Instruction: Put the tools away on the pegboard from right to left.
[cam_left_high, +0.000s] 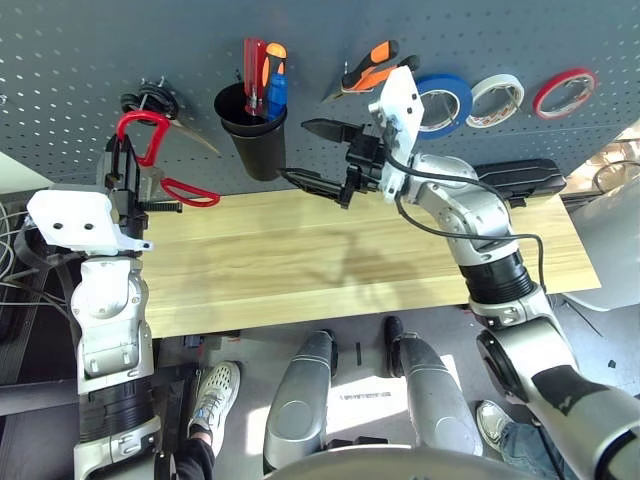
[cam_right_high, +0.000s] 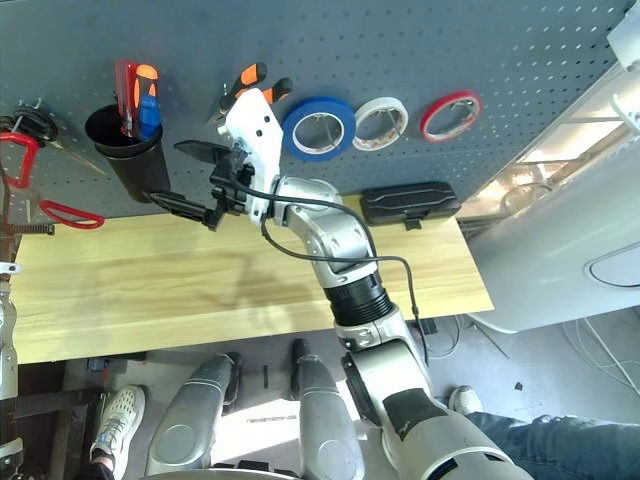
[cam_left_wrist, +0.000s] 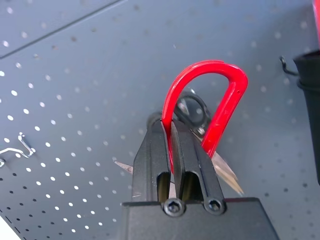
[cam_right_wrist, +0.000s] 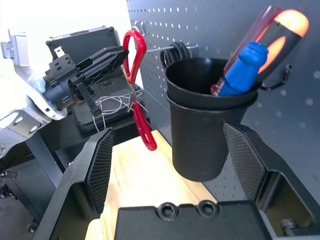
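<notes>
My left gripper (cam_left_high: 124, 168) is shut on one loop of the red-handled scissors (cam_left_high: 142, 128), holding them up against the pegboard (cam_left_high: 80, 60) at its left end, close to a metal hook (cam_left_high: 150, 100) carrying black rings. The scissors' (cam_left_wrist: 227, 100) blades point toward the board past my left gripper (cam_left_wrist: 172, 129). My right gripper (cam_left_high: 318, 155) stands open and empty in front of the black cup (cam_left_high: 255, 140), which holds the blue-handled screwdriver (cam_left_high: 276, 92). The pliers (cam_left_high: 368, 65) and the blue tape roll (cam_left_high: 445, 100) hang on the board to the right of the cup.
White tape (cam_left_high: 497, 98) and red tape (cam_left_high: 563, 92) hang further right. A red and an orange screwdriver (cam_left_high: 256, 65) share the cup. A black case (cam_left_high: 520, 178) lies at the back right of the wooden table (cam_left_high: 300, 260). A person's shoe (cam_left_high: 215, 390) shows below the table.
</notes>
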